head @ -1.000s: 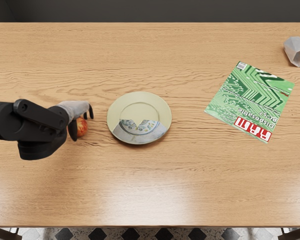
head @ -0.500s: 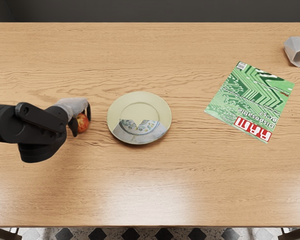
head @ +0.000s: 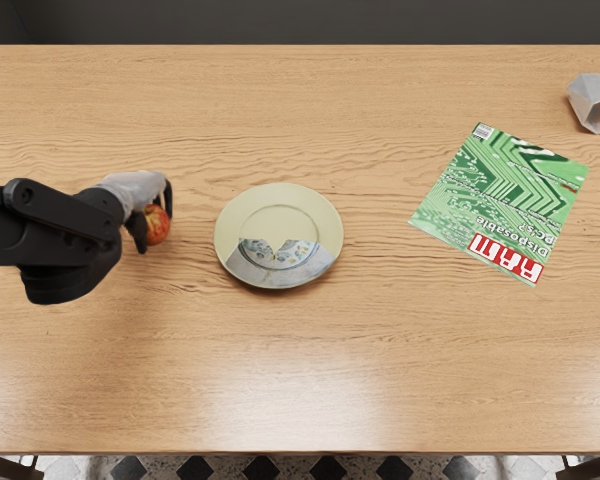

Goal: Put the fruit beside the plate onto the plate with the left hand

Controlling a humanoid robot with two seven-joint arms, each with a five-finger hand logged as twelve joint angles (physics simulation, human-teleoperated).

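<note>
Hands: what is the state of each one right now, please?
Left hand: closed on the small red round fruit, left of the shiny round plate.
Right hand: not in view.

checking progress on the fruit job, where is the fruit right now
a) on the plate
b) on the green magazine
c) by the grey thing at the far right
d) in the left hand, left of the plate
d: the fruit sits inside the curled fingers of the left hand, off to the left of the plate, not on it.
</note>
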